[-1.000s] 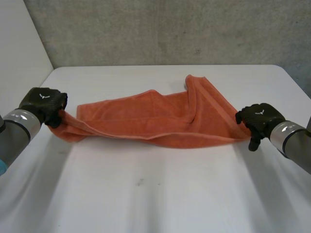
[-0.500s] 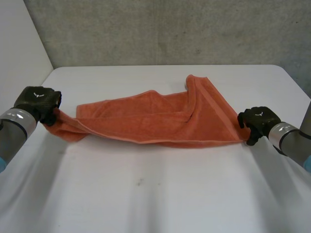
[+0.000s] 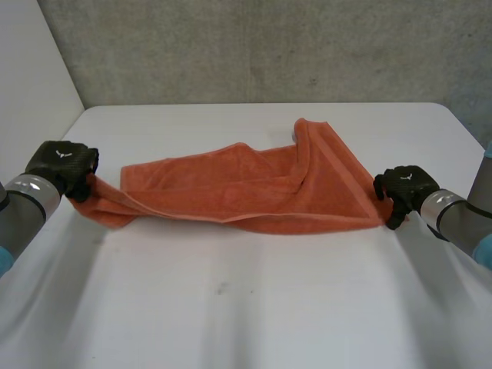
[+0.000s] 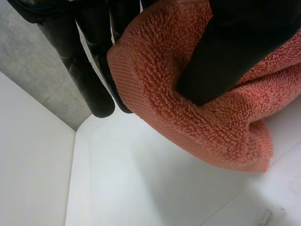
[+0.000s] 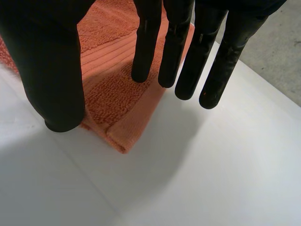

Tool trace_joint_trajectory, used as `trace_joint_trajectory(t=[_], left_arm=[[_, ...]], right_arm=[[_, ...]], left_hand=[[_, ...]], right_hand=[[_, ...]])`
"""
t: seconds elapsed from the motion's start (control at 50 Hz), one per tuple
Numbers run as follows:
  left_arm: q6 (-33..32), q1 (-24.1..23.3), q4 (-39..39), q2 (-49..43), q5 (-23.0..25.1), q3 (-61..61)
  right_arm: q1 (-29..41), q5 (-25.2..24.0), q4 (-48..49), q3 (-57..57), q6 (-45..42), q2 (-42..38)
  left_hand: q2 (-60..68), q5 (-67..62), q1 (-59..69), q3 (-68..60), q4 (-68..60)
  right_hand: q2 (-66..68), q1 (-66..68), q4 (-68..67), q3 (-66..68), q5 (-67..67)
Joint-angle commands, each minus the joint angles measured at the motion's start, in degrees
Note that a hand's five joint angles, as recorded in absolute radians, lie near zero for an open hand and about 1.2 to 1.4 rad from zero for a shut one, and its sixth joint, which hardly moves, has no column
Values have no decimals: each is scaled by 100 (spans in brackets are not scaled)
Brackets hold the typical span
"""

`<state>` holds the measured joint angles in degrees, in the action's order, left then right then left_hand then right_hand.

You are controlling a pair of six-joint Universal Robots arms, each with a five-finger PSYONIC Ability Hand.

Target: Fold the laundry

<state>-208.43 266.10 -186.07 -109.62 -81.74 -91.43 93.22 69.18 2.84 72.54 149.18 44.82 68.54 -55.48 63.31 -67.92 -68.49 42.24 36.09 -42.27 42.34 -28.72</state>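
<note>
1. My left hand (image 3: 60,165) is at the near left side of the white table (image 3: 231,307), closed on the left end of the orange towel (image 3: 246,188).
2. In my left wrist view the thumb (image 4: 235,47) presses into a thick bunch of the terry cloth (image 4: 188,122) and clamps it against the fingers (image 4: 89,80) behind it. The bunched end sags below the grip, just above the tabletop.
3. From that grip the orange towel runs across the middle of the table towards my right hand. It lies on the table as a long, loosely doubled band with its near edge drawn fairly straight.
4. Towards the right, one part of the orange towel reaches up towards the far side of the table and ends in a rounded peak. A woven border strip runs down from the peak to the right corner.
5. My right hand (image 3: 403,188) is at the towel's right corner, near the right edge of the table.
6. In my right wrist view its fingers (image 5: 176,47) are straight and spread. They stand over the corner of the cloth (image 5: 113,89), which lies flat on the table, and the thumb (image 5: 51,61) is down beside it. That hand is open and pinches nothing.
</note>
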Motion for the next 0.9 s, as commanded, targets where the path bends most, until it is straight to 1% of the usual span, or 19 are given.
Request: trace_joint_trajectory(t=[0.02,0.1,0.18,0.34,0.46,0.52,0.68,0.72,0.74,0.78,0.8,0.82,0.88,0.9], left_arm=[[4,-6,0,2,-9,-16],[4,3,9,2,-9,-24],[-5,-6,0,2,-9,-24],[4,-6,0,2,0,-33],[-5,-6,9,2,-9,-51],[4,-6,9,2,-9,-51],[4,-23,18,28,-26,-77],[4,-50,44,46,-35,-95],[4,-93,62,63,-35,-103],[13,-103,62,99,-35,-112],[21,-111,71,125,-35,-121],[82,-111,105,412,-26,-156],[188,-111,150,818,9,-200],[293,-103,176,1045,9,-235]], right_arm=[[12,8,-3,-205,15,-132],[21,17,6,-310,24,-228],[30,25,-3,-398,50,-237],[12,8,6,-600,384,-255],[21,8,6,-732,428,-404],[21,8,-3,-811,428,-448],[56,17,-55,-785,445,-387],[56,43,-231,-732,446,-133],[47,78,-466,-715,411,286],[12,96,-792,-706,384,736],[-14,104,-1168,-697,375,1174],[-23,96,-1372,-706,375,1387],[-32,104,-1987,-706,314,1897],[-58,131,-2424,-714,209,2212]], left_hand=[[1146,-1452,1669,-1208,-1151],[1146,-1452,1669,-1208,-1151],[1146,-1452,1669,-1208,-1151],[1146,-1452,1669,-1208,-1151],[1146,-1452,1669,-1208,-1151],[1146,-1452,1669,-1208,-1151],[1146,-1452,1669,-1208,-1151],[1146,-1452,1669,-1208,-1151],[1146,-1452,1669,-1208,-1151],[1146,-1452,1669,-1208,-1151],[1146,-1452,1669,-1208,-1151],[1146,-1452,1669,-1208,-1151],[1146,-1452,1669,-1208,-1151],[1146,-1452,1669,-1208,-1151]], right_hand=[[687,1302,-684,677,-1039],[1040,1655,-1036,1029,-1391],[1040,1655,-1037,1030,-1392],[1074,1689,-1070,1063,-1425],[2199,2814,-2196,2189,-2551],[3643,4258,-3640,3633,-3995],[3776,4391,-3773,3766,-4128],[3776,4391,-3773,3766,-4128],[3776,4391,-3773,3766,-4128],[3776,4391,-3773,3766,-4128],[3776,4391,-3773,3766,-4128],[3776,4391,-3773,3766,-4128],[3776,4391,-3773,3766,-4128],[3776,4391,-3773,3766,-4128]])
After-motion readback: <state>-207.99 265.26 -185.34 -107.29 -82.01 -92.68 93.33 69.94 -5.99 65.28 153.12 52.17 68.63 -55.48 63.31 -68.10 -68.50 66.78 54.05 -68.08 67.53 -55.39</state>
